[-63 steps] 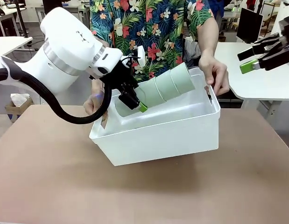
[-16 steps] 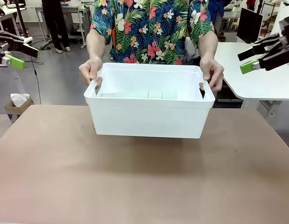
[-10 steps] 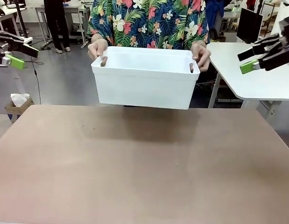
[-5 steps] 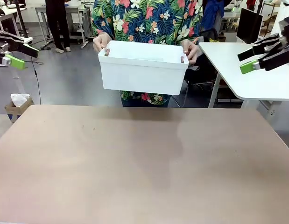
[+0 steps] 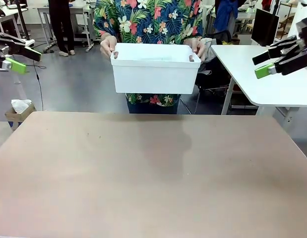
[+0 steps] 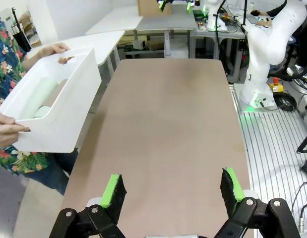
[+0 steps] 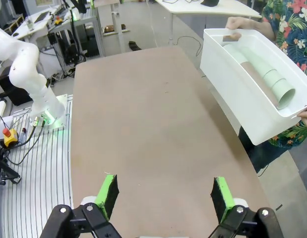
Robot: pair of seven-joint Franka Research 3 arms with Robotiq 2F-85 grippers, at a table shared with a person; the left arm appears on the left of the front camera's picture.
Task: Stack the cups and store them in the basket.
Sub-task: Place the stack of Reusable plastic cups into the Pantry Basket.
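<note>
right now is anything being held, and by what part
Both grippers, left and right, are open and hold nothing. The person's hands hold the basket by its end handles, off the table.

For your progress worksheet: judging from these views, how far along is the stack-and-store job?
Done: the cups lie nested as one stack inside the basket. In hand: a person holds the basket by both ends, off the table, beyond its far edge. The left gripper and right gripper are open and hold nothing. Left: seemingly nothing for the robot.
</note>
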